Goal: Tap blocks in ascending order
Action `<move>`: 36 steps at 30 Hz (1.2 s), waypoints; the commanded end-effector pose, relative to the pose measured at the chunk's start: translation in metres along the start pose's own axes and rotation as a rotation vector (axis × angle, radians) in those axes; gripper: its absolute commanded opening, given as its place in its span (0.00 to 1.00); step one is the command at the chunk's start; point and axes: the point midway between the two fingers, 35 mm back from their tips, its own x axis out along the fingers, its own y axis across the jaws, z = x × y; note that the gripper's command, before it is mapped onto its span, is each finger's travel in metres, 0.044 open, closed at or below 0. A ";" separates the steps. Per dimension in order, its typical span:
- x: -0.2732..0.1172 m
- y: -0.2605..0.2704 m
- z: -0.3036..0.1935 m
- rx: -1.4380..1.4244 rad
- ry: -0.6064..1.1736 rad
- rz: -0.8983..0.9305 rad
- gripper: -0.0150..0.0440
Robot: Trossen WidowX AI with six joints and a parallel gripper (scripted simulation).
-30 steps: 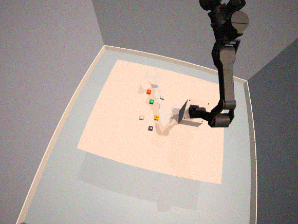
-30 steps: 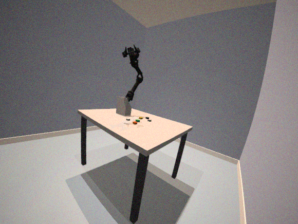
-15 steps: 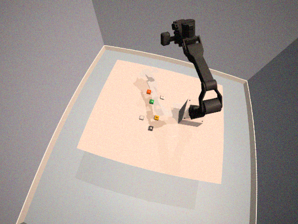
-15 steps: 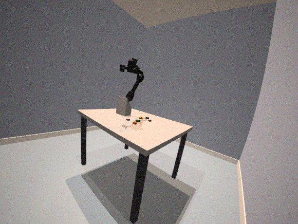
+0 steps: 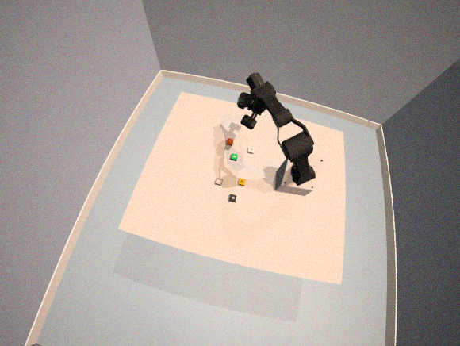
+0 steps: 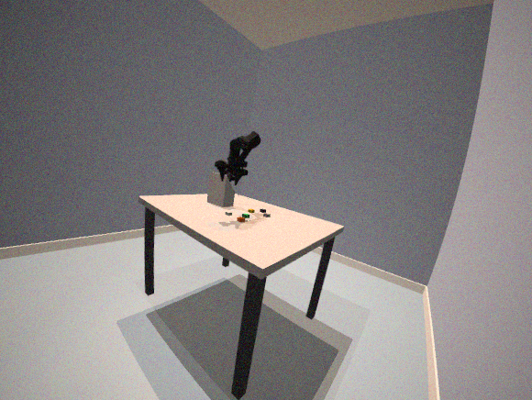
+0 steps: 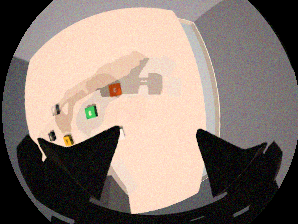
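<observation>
My gripper (image 6: 229, 182) (image 7: 159, 131) is open and empty, high above the table. A red block (image 5: 230, 141) (image 6: 240, 219) (image 7: 115, 90) and a green block (image 5: 234, 157) (image 6: 246, 216) (image 7: 91, 112) lie ahead of the left finger in the wrist view. A white block (image 5: 251, 150) (image 6: 228, 214) is mostly hidden behind the left fingertip there. A yellow block (image 5: 242, 182) (image 6: 251, 211) (image 7: 68, 140), a dark block (image 5: 232, 197) (image 6: 262, 211) (image 7: 52, 135) and a pale grey block (image 5: 219, 181) (image 6: 267, 216) (image 7: 56, 109) lie farther left. The digits are too small to read.
A grey stand (image 5: 281, 175) (image 6: 220, 192) is at the arm's base. The table (image 5: 178, 206) (image 6: 183, 211) (image 7: 165, 170) has its edge right of the fingers in the wrist view. Arm shadows fall around the red and green blocks.
</observation>
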 end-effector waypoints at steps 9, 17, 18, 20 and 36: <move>0.045 0.057 -0.064 -0.215 0.260 0.260 0.93; 0.045 0.057 -0.064 -0.215 0.260 0.260 0.93; 0.045 0.057 -0.064 -0.215 0.260 0.260 0.93; 0.045 0.057 -0.064 -0.215 0.260 0.260 0.93; 0.037 0.157 -0.012 -0.215 0.260 0.266 0.93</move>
